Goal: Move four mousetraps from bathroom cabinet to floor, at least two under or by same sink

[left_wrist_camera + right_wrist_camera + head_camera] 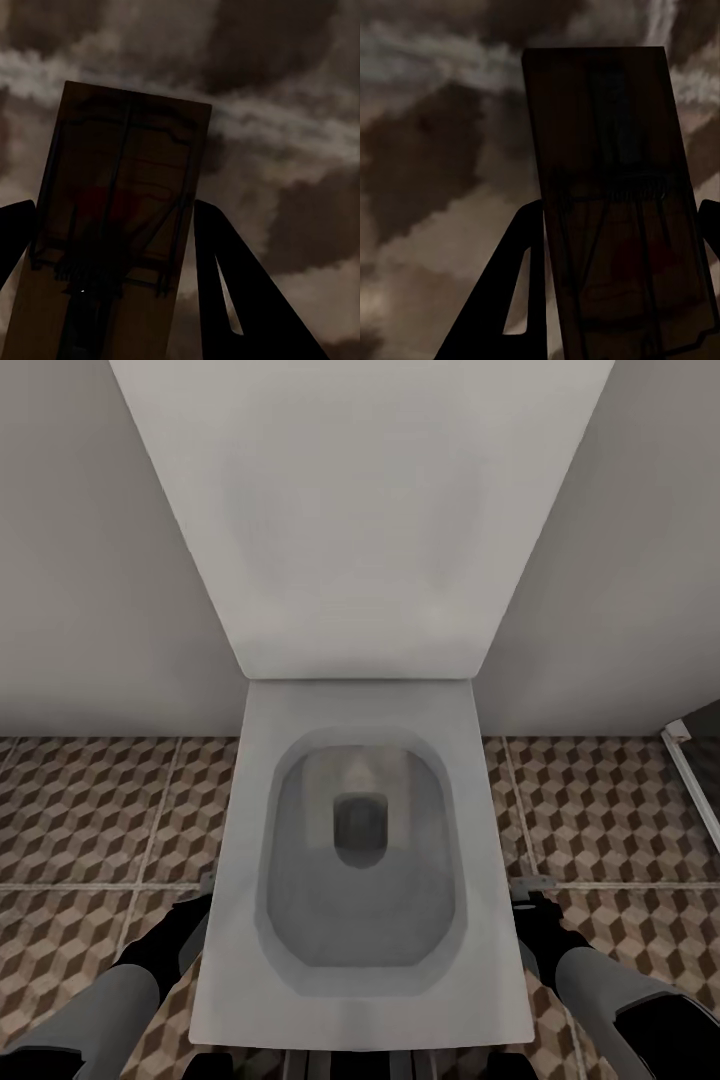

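A brown mousetrap (120,217) with a wire spring stands between the dark fingers (232,285) of my left gripper (111,204), which is shut on it. My right gripper (622,204) is shut on a second mousetrap (615,202). In the head view the left gripper (200,895) hangs by the toilet's left side and the right gripper (530,895) by its right side, both low over the cube-patterned bathroom floor (80,810). A blurred brown floor pattern lies behind both traps. The cabinet and the sink are out of view.
A white toilet (360,710) with its raised lid (360,510) stands straight ahead between my arms, against a grey wall (90,560). A pale frame edge (690,760) runs at the far right. Tiled floor lies on both sides of the toilet.
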